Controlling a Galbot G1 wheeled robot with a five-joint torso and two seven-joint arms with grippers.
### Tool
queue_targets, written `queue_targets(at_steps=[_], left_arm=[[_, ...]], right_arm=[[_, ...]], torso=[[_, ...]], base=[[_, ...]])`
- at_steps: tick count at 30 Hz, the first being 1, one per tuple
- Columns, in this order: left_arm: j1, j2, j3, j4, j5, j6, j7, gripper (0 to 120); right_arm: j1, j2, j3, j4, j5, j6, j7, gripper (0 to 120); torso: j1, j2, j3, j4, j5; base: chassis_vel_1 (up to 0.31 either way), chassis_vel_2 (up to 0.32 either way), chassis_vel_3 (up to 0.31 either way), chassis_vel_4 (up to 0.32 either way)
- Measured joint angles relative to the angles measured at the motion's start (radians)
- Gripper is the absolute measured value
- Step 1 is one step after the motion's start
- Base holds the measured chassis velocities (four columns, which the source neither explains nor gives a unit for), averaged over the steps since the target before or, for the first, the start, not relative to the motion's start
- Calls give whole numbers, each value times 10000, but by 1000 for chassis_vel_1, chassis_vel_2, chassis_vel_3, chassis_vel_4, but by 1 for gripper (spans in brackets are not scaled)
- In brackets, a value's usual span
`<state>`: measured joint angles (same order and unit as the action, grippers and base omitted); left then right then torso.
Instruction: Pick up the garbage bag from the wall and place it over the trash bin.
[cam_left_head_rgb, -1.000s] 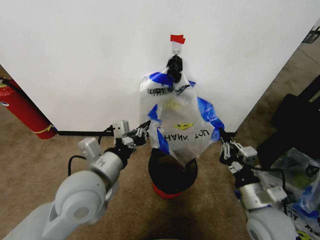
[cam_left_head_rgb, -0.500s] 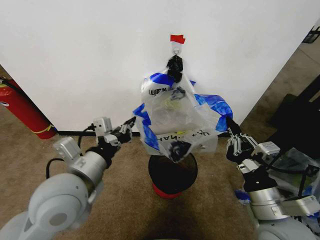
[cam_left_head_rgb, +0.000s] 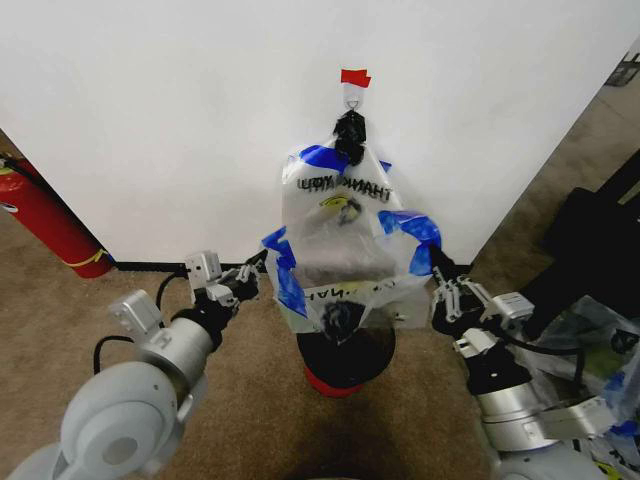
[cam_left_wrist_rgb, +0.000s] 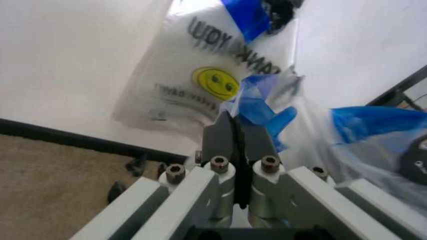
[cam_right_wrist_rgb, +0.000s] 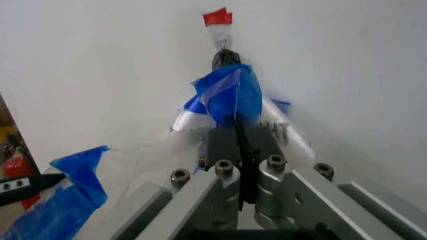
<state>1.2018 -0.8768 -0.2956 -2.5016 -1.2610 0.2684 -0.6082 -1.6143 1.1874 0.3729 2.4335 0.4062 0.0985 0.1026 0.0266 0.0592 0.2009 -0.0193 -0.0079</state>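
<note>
Since a second ago both arms have drawn apart and the right one has risen a little, so the bag (cam_left_head_rgb: 345, 275) is stretched wide by its blue handles, mouth open just above the bin (cam_left_head_rgb: 345, 355) but not over the rim yet; looks like the spreading step is done and lowering remains. Left gripper (cam_left_head_rgb: 257, 272) is clamped on the left handle, right gripper (cam_left_head_rgb: 440, 283) on the right handle, both pinched tight. Print reads "THANK YOU" on the clipped bunch (cam_left_head_rgb: 335, 180) on the wall (cam_left_head_rgb: 180, 120) hook, yellow smiley under it; smaller print unreadable.
</note>
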Motion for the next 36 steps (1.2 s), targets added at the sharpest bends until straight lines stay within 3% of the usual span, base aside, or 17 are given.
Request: queue_targets(at_steps=[13, 26, 36], left_arm=[[190, -636, 1223, 1029, 906, -172, 14, 0], [393, -591, 1923, 1595, 1375, -246, -4, 0], [734, -177, 1507, 1249, 661, 529, -558, 0]], right_arm=[[477, 755, -986, -1675, 31, 40, 51, 0], [114, 1410, -1693, -3055, -440, 387, 239, 0], [-688, 1393, -1162, -3195, -752, 593, 922, 0]], torso=[[0, 0, 0, 0, -2], [0, 0, 0, 0, -2], [0, 0, 0, 1, -2]], base=[[0, 0, 0, 0], [0, 0, 0, 0], [0, 0, 0, 0]])
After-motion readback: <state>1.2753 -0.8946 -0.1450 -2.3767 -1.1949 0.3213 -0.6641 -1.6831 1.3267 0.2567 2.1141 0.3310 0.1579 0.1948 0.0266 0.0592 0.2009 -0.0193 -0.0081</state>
